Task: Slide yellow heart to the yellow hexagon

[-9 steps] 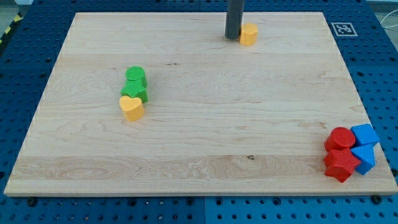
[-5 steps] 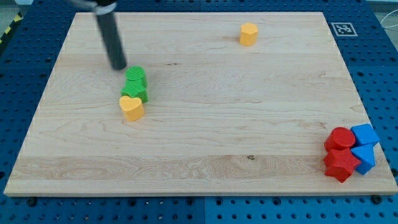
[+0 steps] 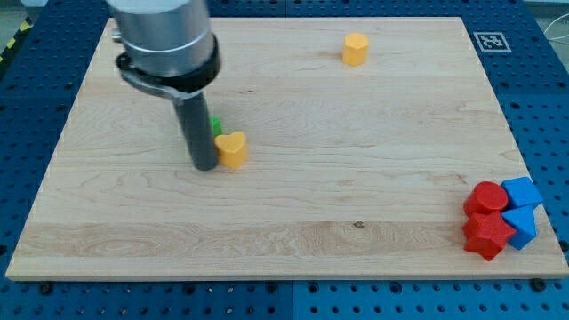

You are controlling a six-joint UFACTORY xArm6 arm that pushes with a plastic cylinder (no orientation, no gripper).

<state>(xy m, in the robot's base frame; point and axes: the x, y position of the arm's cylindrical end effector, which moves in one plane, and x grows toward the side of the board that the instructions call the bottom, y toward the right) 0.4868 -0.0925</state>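
Observation:
The yellow heart (image 3: 233, 149) lies on the wooden board (image 3: 356, 196), left of centre. My tip (image 3: 204, 166) stands right against its left side, touching it. The yellow hexagon (image 3: 356, 48) sits near the view's top, right of centre, far from the heart. My rod and its grey mount (image 3: 167, 40) rise up and to the left from the tip.
A green block (image 3: 216, 127) peeks out behind the rod, just above the heart; the rod hides most of it. Two red blocks (image 3: 486, 218) and two blue blocks (image 3: 521, 209) cluster at the board's bottom right corner.
My tip moved from the hexagon across to the left, then down to the heart's left side. The heart slid right by about its own width. The rod now covers the green blocks.

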